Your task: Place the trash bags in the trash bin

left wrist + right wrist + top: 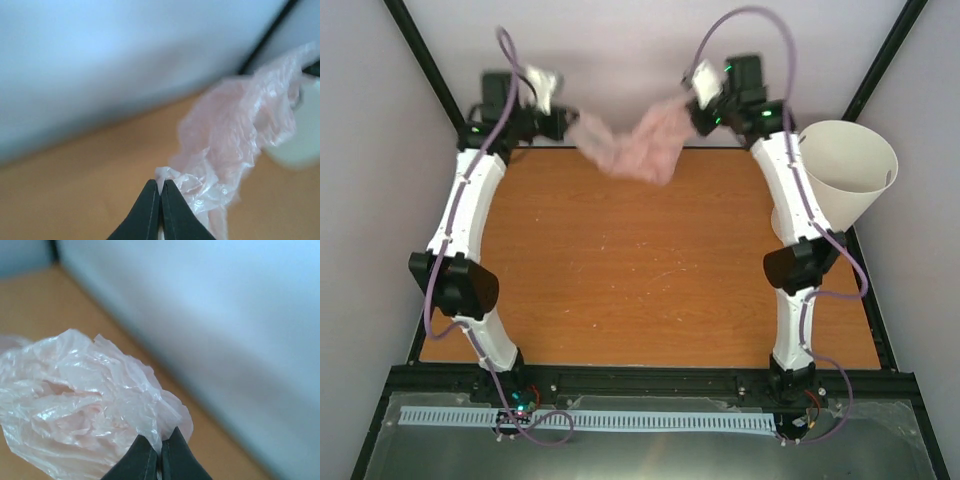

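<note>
You have the bag pinched at both ends. The left end effector is closed to a slit on a crumpled corner of the film, and the right end effector is shut the same way on the opposite edge, with a fold of pink plastic caught between its tips.

The bag hangs as a sagging band between the two, its long axis running left to right along the far edge of the surface. It droops lowest in the middle. From the wrist views it looks lifted clear of the wood, and the view from above confirms that.

The bin stands at the right edge of the surface, just to the right of your right arm, with its mouth open upward. Its base is hidden behind that arm. So the bin lies to the right of both end effectors, off one end of the bag's long axis, and your right arm is much the nearer.

The coming move probably means carrying the whole span rightward, with the right end leading over the rim. The left arm has to follow far enough that the sagging middle clears the near wall and does not drape outside it.
</note>
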Robot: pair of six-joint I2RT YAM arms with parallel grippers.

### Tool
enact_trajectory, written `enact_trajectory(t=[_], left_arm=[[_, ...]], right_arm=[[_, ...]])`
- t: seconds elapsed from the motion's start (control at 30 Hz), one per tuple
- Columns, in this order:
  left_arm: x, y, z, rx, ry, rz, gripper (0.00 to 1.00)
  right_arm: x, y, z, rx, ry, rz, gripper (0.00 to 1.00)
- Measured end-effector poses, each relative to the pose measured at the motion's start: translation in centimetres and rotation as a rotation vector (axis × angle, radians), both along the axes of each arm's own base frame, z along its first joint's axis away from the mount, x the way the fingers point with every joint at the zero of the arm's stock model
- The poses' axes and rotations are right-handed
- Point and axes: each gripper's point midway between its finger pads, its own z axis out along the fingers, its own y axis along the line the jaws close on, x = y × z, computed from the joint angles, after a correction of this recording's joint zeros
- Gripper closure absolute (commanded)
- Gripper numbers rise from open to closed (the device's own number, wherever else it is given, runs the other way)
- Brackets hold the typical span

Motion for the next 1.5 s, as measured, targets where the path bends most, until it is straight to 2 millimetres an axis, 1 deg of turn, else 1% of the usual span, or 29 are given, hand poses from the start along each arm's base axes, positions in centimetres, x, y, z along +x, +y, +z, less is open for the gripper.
enact_trajectory(t=[0.07, 0.1, 0.17, 0.2, 0.27, 0.33, 0.37, 0.43, 0.47, 0.5, 0.53, 0.6, 0.63, 0.67, 0.7, 0.8, 0.87, 0.93, 0.97, 1.03, 1.1, 1.13, 1.23, 1.27, 1.3, 1.33, 1.37, 1.43, 1.5], left_arm=[[2.5, 0.5, 10.4, -0.011, -0.312, 0.027, 0.99], [1.9, 0.9, 14.7, -0.018, -0.446, 0.037, 0.99], [-2.0, 1.7, 21.8, -0.026, -0.673, 0.052, 0.99], [-4.5, 1.9, 23.6, -0.024, -0.741, 0.049, 0.99], [-7.4, 1.9, 22.9, -0.004, -0.765, 0.037, 0.99], [-8.9, 1.7, 18.8, 0.033, -0.713, 0.016, 0.99], [-8.5, 1.6, 14.4, 0.061, -0.627, 0.000, 0.99], [-8.3, 1.5, 4.0, 0.109, -0.395, -0.036, 0.99], [-8.9, 1.5, -2.4, 0.133, -0.238, -0.059, 0.99], [-10.5, 1.7, -8.2, 0.154, -0.077, -0.080, 0.99], [-12.8, 1.9, -12.0, 0.167, 0.046, -0.103, 0.99], [-15.0, 1.7, -12.2, 0.173, 0.078, -0.138, 0.99], [-14.9, 1.3, -7.4, 0.163, -0.045, -0.151, 0.99], [-14.5, 1.1, -4.9, 0.158, -0.113, -0.152, 0.99], [-14.1, 0.9, -1.3, 0.151, -0.198, -0.150, 0.99], [-12.3, 0.6, 15.6, 0.108, -0.617, -0.107, 0.99], [-12.5, 0.8, 23.4, 0.067, -0.820, -0.066, 0.99], [-12.9, 1.0, 28.0, 0.030, -0.947, -0.034, 0.99], [-13.0, 1.1, 29.1, 0.018, -0.980, -0.024, 0.99], [-12.6, 1.1, 29.5, 0.006, -1.001, -0.013, 0.99], [-11.3, 0.6, 26.9, 0.019, -0.946, -0.031, 0.99], [-10.4, 0.3, 23.6, 0.042, -0.877, -0.051, 0.99], [-9.2, -1.2, 9.2, 0.122, -0.565, -0.156, 0.99], [-9.5, -1.5, 3.0, 0.151, -0.425, -0.193, 1.00], [-10.8, -1.6, -3.8, 0.177, -0.258, -0.228, 0.99], [-12.6, -1.4, -8.3, 0.194, -0.129, -0.251, 0.99], [-14.8, -1.1, -11.8, 0.208, -0.023, -0.271, 0.99], [-17.4, -0.7, -12.8, 0.217, 0.034, -0.290, 0.99], [-17.2, -1.0, -7.8, 0.205, -0.100, -0.284, 0.99]], right_arm=[[1.8, -1.2, 8.9, 0.057, -0.254, -0.051, 0.97], [1.3, -2.4, 13.6, 0.087, -0.381, -0.083, 0.97], [-1.6, -4.2, 19.2, 0.128, -0.528, -0.119, 0.97], [-3.4, -4.9, 20.6, 0.139, -0.572, -0.128, 0.97], [-6.6, -5.6, 19.7, 0.129, -0.589, -0.120, 0.97], [-8.0, -5.5, 15.5, 0.071, -0.523, -0.101, 0.97], [-7.8, -5.2, 11.8, 0.033, -0.447, -0.092, 0.97], [-7.4, -4.7, 1.9, -0.057, -0.223, -0.069, 0.97], [-8.2, -4.6, -5.2, -0.116, -0.048, -0.045, 0.97], [-9.6, -4.8, -10.2, -0.157, 0.087, -0.024, 0.97], [-12.6, -5.4, -16.0, -0.210, 0.276, 0.008, 0.97], [-17.1, -5.7, -18.6, -0.229, 0.446, 0.064, 0.97], [-17.6, -5.2, -16.9, -0.197, 0.425, 0.084, 0.97], [-17.3, -4.5, -14.2, -0.160, 0.364, 0.094, 0.97], [-16.4, -3.7, -10.1, -0.109, 0.259, 0.100, 0.97], [-12.7, -2.2, 9.9, 0.100, -0.260, 0.064, 0.97], [-12.4, -3.0, 20.9, 0.206, -0.535, 0.011, 0.97], [-13.3, -4.3, 29.8, 0.305, -0.767, -0.045, 0.97], [-13.7, -4.8, 32.3, 0.338, -0.841, -0.063, 0.97], [-14.1, -5.2, 33.6, 0.365, -0.888, -0.075, 0.97], [-12.9, -4.5, 30.4, 0.335, -0.828, -0.062, 0.97], [-11.8, -3.8, 26.7, 0.290, -0.752, -0.051, 0.97], [-8.8, -1.7, 10.3, 0.100, -0.391, 0.003, 0.97], [-8.7, -1.2, 3.0, 0.023, -0.219, 0.029, 0.97], [-9.4, -1.2, -4.6, -0.054, -0.029, 0.048, 0.97], [-11.2, -1.9, -11.2, -0.126, 0.157, 0.061, 0.97], [-13.4, -2.6, -15.6, -0.178, 0.301, 0.072, 0.97], [-17.6, -4.0, -19.2, -0.234, 0.491, 0.095, 0.97], [-18.0, -3.5, -15.5, -0.190, 0.441, 0.113, 0.97]])
